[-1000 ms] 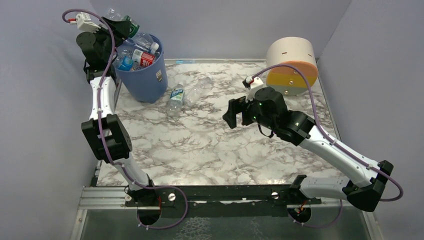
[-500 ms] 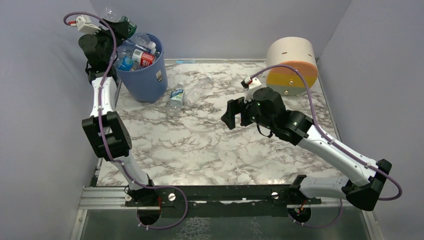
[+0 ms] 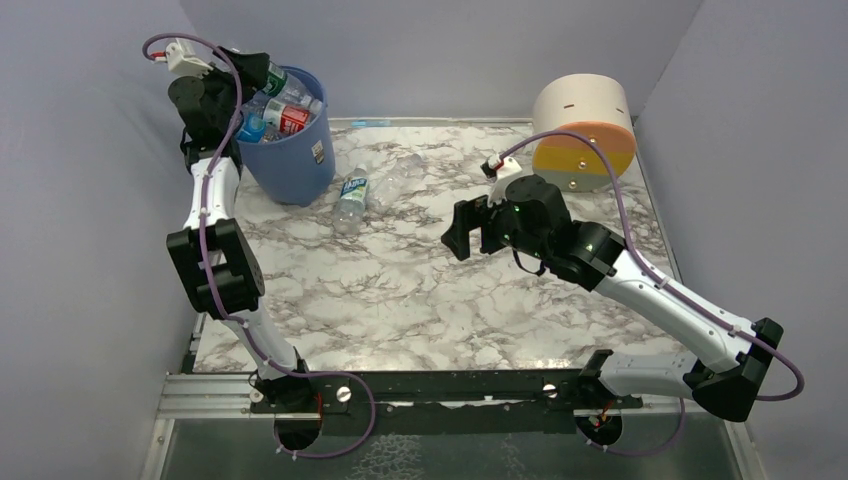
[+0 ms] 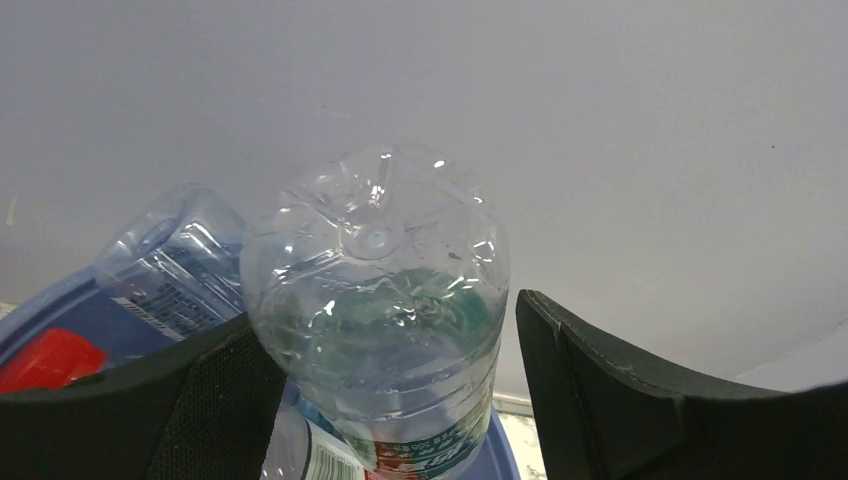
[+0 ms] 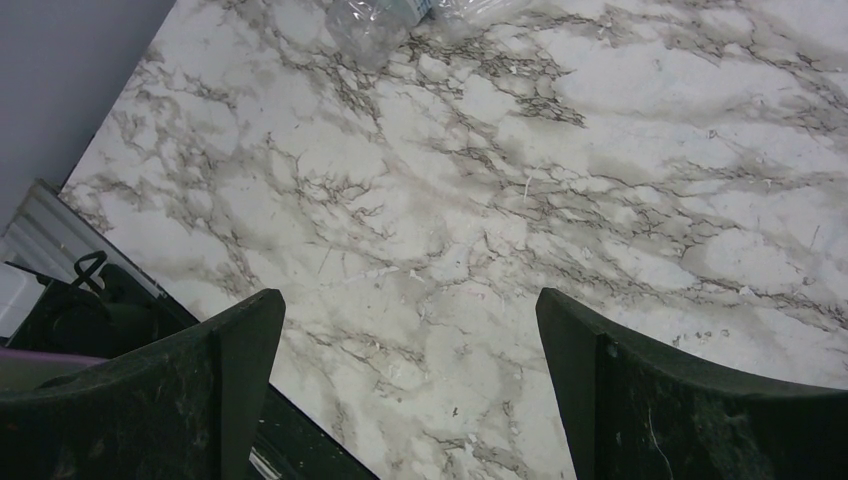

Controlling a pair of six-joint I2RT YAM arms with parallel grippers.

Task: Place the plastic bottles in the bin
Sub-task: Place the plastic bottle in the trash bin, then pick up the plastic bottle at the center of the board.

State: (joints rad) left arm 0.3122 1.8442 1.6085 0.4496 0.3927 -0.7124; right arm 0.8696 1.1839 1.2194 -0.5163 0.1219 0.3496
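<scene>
The right arm bends low over the marble table [image 3: 420, 300], its right pincer [image 5: 410, 310] spread wide and empty. The left arm reaches up and away, and under its left pincer [image 4: 385, 320] stands the blue bin [image 3: 300, 165]. The jaws are parted around a clear bottle [image 4: 375, 280], with a slight gap at the right finger. Two bottles [image 3: 352, 192] lie ahead of the right pincer.

Label end of the bottle [image 4: 375, 300] near view's edge.
</scene>
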